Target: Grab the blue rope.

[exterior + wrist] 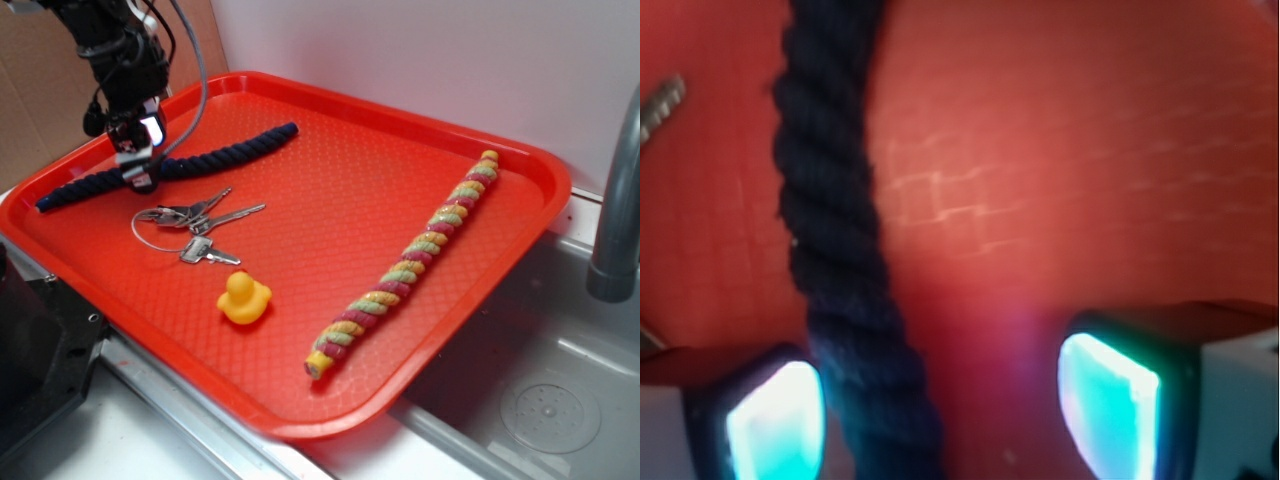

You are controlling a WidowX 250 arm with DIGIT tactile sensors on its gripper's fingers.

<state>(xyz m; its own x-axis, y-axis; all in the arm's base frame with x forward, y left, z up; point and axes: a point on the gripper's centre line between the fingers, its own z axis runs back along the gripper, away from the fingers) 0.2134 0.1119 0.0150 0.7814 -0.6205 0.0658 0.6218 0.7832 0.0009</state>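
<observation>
Nearest the wrist camera, along the bottom edge: two glowing turquoise pads (775, 425), one lower left, one lower right, with a clear gap between them. Gripper (940, 420) open, nothing clamped yet. Blue rope (835, 250) running from top centre-left down through that gap, much closer to the lower-left pad (possibly brushing it; too blurred to say), well apart from the right one. Thick twisted navy strands, fuzzy surface, lying flat on the red tray (1090, 180). Tip of a metal key (662, 105) at the left edge.

From the exterior view, near to far: yellow rubber duck (244, 298) low centre, multicoloured rope (410, 263) slanting up to the right, bunch of keys (195, 222) left of centre, then the blue rope (225, 152) across the upper left of the tray (500, 270), gripper (140, 175) lowered over roughly its middle. Grey sink (550, 400) at lower right.

Likely light, soft and floppy, so both ends should droop once lifted. Fabric twist should give friction, little risk of slipping. Mid-length hold seems sensible for balance; better centred between the pads before closing.
</observation>
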